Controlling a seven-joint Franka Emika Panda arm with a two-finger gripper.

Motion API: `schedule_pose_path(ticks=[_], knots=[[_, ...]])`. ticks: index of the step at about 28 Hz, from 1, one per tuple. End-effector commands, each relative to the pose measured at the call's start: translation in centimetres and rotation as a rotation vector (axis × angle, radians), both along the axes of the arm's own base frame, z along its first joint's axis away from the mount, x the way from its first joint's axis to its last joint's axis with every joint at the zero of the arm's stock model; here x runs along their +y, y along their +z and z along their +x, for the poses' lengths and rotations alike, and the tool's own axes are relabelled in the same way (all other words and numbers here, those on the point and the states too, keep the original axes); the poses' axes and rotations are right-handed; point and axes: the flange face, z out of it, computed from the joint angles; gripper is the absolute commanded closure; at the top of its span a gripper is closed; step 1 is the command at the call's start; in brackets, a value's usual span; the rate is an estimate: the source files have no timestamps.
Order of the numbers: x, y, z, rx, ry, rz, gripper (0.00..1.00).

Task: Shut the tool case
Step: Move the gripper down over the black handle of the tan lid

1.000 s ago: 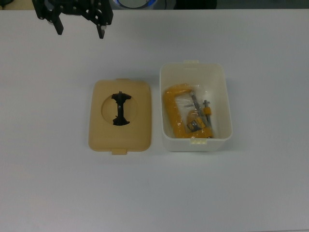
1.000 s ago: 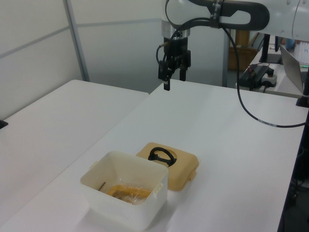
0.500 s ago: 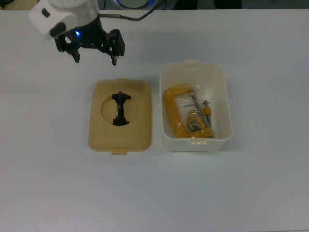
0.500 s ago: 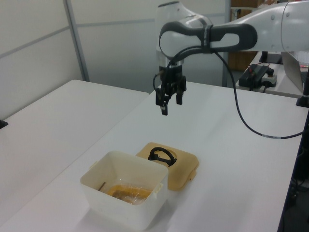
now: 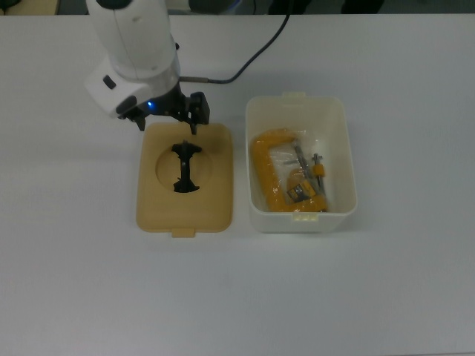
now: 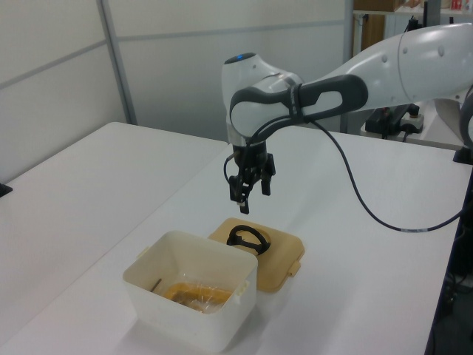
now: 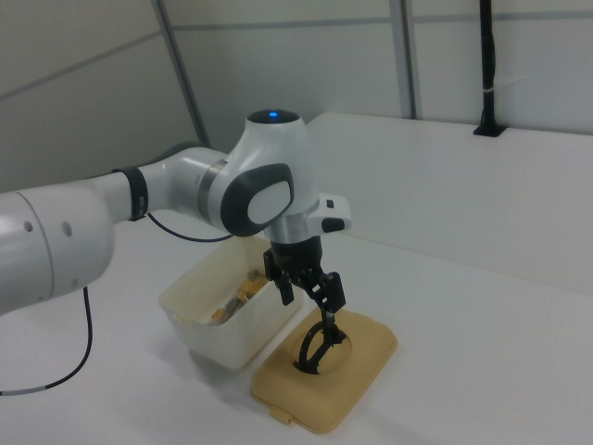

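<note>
The end effector (image 6: 247, 198) — fingers spread, holding nothing — hangs just above the tan lid's (image 5: 185, 178) black handle (image 5: 185, 167), beside the white box (image 5: 300, 163).

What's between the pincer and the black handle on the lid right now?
Nothing. In the left view the pincer hangs open above the black handle of the tan lid with only bare air between. The right view hides the gap, as a finger overlaps the handle from that angle.

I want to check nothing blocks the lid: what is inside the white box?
In the box lies a yellow C-clamp with small metal parts in clear wrapping. What lies under the clamp is hidden.
</note>
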Motion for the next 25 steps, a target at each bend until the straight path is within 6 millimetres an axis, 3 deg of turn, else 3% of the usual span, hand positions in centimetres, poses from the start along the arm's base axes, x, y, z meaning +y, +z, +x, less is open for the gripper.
schedule_pose_path(ticks=[1,12,19,21,25], knots=[[0.4,-1.8,0.3,0.002,-0.018,-0.022,0.00],[2.7,-5.8,0.8,0.034,-0.007,-0.073,0.05],[3.0,-6.9,1.3,0.023,-0.029,-0.083,0.09],[4.0,-7.8,1.4,0.022,-0.030,-0.095,0.11],[4.0,-7.8,1.7,0.003,-0.054,-0.108,0.19]])
